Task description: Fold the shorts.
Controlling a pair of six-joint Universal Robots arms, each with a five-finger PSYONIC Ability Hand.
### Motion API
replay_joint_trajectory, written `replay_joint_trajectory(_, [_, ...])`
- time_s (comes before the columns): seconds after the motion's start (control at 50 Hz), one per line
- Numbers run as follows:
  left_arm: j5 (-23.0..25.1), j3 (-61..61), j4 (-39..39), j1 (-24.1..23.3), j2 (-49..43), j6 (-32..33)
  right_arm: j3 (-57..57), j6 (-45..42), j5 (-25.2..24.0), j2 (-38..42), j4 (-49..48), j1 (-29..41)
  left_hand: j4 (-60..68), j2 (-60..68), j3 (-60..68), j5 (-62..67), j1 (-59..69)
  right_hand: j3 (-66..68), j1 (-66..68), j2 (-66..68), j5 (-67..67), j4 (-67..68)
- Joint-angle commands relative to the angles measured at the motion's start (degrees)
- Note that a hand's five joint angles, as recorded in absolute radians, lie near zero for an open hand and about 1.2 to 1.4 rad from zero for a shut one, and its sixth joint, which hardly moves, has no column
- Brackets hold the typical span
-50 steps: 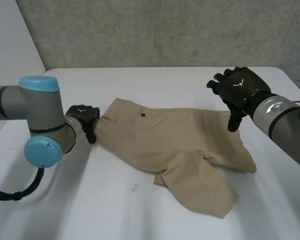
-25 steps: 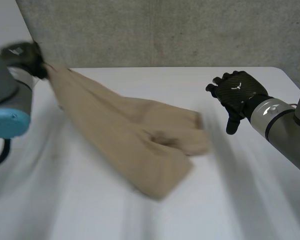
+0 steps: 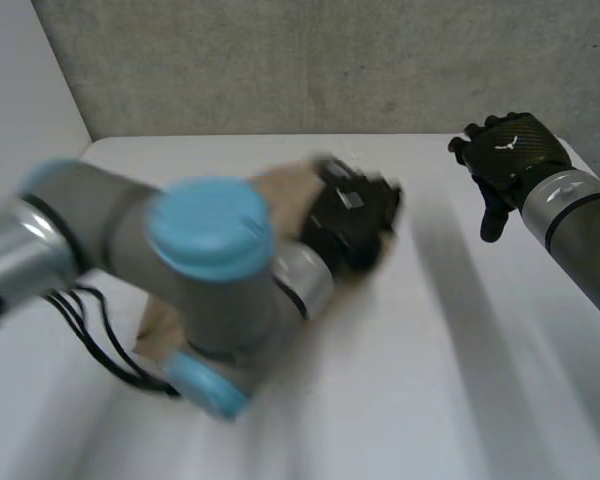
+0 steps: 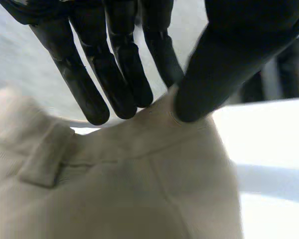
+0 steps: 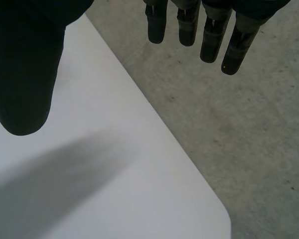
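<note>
Shorts (image 4: 129,184) edge pinched, left hand (image 4: 234,50); right hand (image 3: 508,152) relaxed.

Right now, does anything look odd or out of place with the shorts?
Yes. The shorts are not spread flat: the left hand pinches their waistband edge between fingers and thumb, and the cloth looks bunched beneath the left arm. The right hand hangs open, holding nothing.

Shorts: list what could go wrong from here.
1. The left hand pinches only the waistband edge of the shorts between fingertips and thumb; the cloth could slip out.
2. The right hand hangs open by the table corner, off the cloth; held by one hand, the shorts may bunch instead of folding flat.
</note>
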Motion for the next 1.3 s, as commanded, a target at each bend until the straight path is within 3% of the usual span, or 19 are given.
replay_joint_trajectory(0.02, [-1.0, -4.4, -1.2, -2.6, -0.6, 3.5, -0.3, -0.2, 1.2, 0.0, 0.0, 0.1, -38.3, -37.5, -38.2, -36.0, -35.7, -0.6, 2.0, -0.9, -3.9, -3.5])
replay_joint_trajectory(0.12, [-4.9, -5.9, -1.2, -0.4, 4.4, 7.5, -0.2, 0.0, 0.8, 0.0, 0.4, 0.2, -46.4, -45.6, -46.2, -44.1, -43.8, -0.6, 2.0, -0.9, -3.9, -3.5])
replay_joint_trajectory(0.3, [-9.1, -15.8, -0.9, 10.1, 20.1, 8.0, 0.8, 2.2, 0.1, 1.1, 1.2, 1.8, -47.8, -47.0, -47.6, -45.4, -45.1, -0.6, 2.0, -0.9, -3.9, -3.5])
replay_joint_trajectory(0.4, [-10.6, -21.6, -1.4, 16.5, 24.1, 7.9, -0.1, 9.7, -6.4, 3.5, 2.9, 4.1, -42.2, -41.4, -42.1, -39.9, -39.6, -0.6, 2.0, -0.9, -3.9, -3.5])
replay_joint_trajectory(0.5, [-14.6, -28.5, -3.3, 19.5, 25.7, 7.8, -2.5, 16.7, -17.0, 8.2, 5.1, 4.8, -40.5, -39.7, -40.4, -38.2, -37.9, 12.9, 15.6, 12.6, 9.6, 10.1])
replay_joint_trajectory(0.62, [-17.0, -36.6, -3.2, 20.9, 26.6, 7.7, -8.0, 19.2, -18.2, 15.0, 5.1, 6.3, -39.5, -38.7, -39.4, -37.2, -36.9, 16.3, 18.9, 16.0, 13.0, 13.4])
replay_joint_trajectory(0.8, [-16.5, -45.4, 0.2, 24.3, 26.5, 7.7, -20.8, 19.2, -18.9, 27.6, 13.9, 7.2, -34.6, -33.8, -34.5, -32.3, -32.0, 16.2, 18.8, 15.8, 12.8, 13.3])
replay_joint_trajectory(0.96, [-14.5, -47.9, 3.8, 29.5, 26.5, 7.8, -24.0, 18.7, -18.3, 32.0, 16.0, 7.1, -34.3, -33.5, -34.1, -32.0, -31.7, 19.7, 22.3, 19.3, 16.3, 16.8])
replay_joint_trajectory(1.0, [-11.6, -48.0, 3.8, 30.2, 26.4, 7.8, -23.9, 18.7, -18.3, 32.0, 16.0, 7.2, -34.3, -33.5, -34.1, -32.0, -31.7, 30.2, 32.9, 29.9, 26.9, 27.4])
replay_joint_trajectory(1.02, [-10.2, -47.9, 3.8, 30.6, 26.2, 7.8, -23.6, 18.7, -18.4, 31.6, 16.0, 7.2, -34.3, -33.5, -34.1, -32.0, -31.7, 45.1, 47.7, 44.8, 41.8, 42.2])
replay_joint_trajectory(1.08, [-5.7, -47.8, 4.0, 31.7, 25.7, 7.7, -23.3, 18.6, -18.4, 30.5, 16.0, 7.4, -33.8, -33.0, -33.6, -31.5, -31.2, 68.6, 71.2, 68.2, 65.2, 65.7])
replay_joint_trajectory(1.16, [-1.6, -46.9, 4.5, 33.2, 24.3, 7.5, -21.9, 18.5, -18.0, 25.8, 15.6, 7.6, -33.8, -33.0, -33.6, -31.5, -31.2, 69.4, 72.0, 69.1, 66.1, 66.5])
replay_joint_trajectory(1.3, [-0.3, -43.8, 6.0, 33.4, 20.5, 3.4, -13.7, 18.4, -15.9, 15.5, 12.2, 7.4, -34.0, -33.2, -33.8, -31.6, -31.4, 69.4, 72.0, 69.1, 66.1, 66.5])
